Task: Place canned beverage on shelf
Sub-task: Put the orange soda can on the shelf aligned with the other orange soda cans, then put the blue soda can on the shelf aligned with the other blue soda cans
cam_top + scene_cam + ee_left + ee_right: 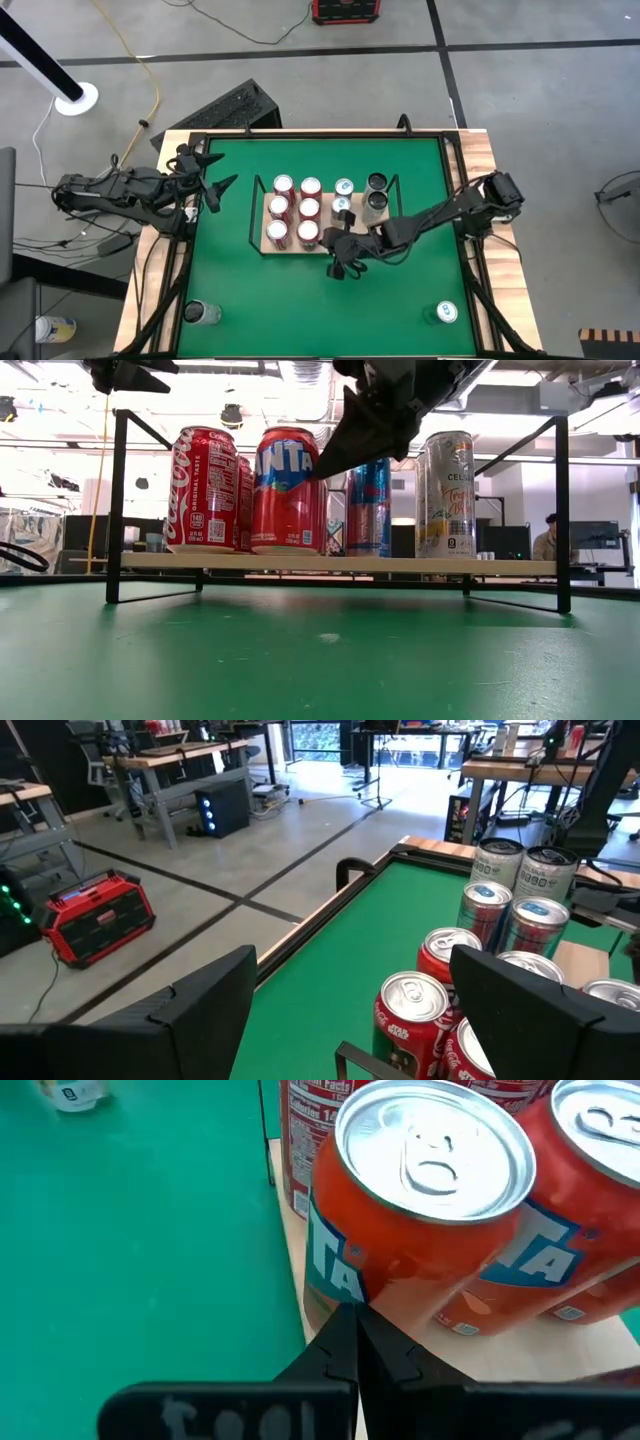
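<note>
Fingers point(345, 270) closed, just off shelf point(286, 247) edge

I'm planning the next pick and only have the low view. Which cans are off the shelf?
Observer: Two. The left loose can stands near the table's left front corner, and the right loose can near the right one.
Operator: Is the right tool carrying anything?
Observer: No. The right tool is shut and empty, at the shelf edge beside the Fanta can.
Operator: And the left tool?
Observer: The left tool is open and empty, off the shelf's left end.
</note>
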`<action>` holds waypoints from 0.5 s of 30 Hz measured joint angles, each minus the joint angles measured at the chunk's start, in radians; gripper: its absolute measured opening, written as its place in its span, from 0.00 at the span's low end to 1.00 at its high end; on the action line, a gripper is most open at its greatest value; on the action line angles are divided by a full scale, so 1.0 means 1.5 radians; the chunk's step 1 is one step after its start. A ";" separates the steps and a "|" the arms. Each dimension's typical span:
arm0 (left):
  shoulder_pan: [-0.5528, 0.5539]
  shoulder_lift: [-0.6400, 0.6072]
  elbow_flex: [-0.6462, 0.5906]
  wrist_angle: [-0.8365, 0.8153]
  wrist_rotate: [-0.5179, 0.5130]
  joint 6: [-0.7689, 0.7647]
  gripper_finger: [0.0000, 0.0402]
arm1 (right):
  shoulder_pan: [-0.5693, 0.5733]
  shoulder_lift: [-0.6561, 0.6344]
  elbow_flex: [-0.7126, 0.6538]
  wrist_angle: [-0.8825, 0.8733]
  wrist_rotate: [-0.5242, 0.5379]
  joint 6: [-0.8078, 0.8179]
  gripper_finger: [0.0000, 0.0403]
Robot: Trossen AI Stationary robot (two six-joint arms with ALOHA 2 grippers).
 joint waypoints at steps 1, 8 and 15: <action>0.000 0.000 0.000 0.000 0.000 0.000 0.80 | 0.000 0.000 0.000 0.000 -0.003 0.000 0.05; 0.000 0.000 0.000 0.000 0.000 0.000 0.80 | 0.016 0.000 0.000 -0.008 -0.013 0.001 0.05; 0.000 0.000 0.000 -0.001 0.000 0.000 0.80 | 0.046 -0.020 0.000 -0.067 -0.017 0.030 0.05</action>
